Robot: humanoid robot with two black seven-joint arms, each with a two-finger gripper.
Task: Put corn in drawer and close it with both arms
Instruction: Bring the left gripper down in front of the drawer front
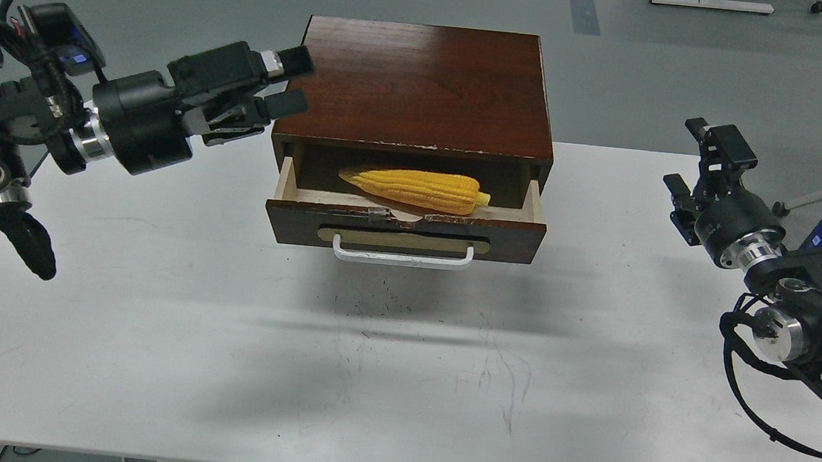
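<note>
The yellow corn (413, 189) lies lengthwise inside the open drawer (405, 232) of the dark reddish-brown cabinet (418, 86). The drawer is pulled out partway, its white handle (402, 255) facing me. My left gripper (291, 83) is open and empty, its fingers pointing right, right at the cabinet's top left edge. My right gripper (694, 157) is open and empty, well to the right of the cabinet above the table's right side.
The white table (398, 379) carries the cabinet at its far middle. The grey floor lies beyond. My right arm's joints and cables (796, 339) hang over the table's right edge.
</note>
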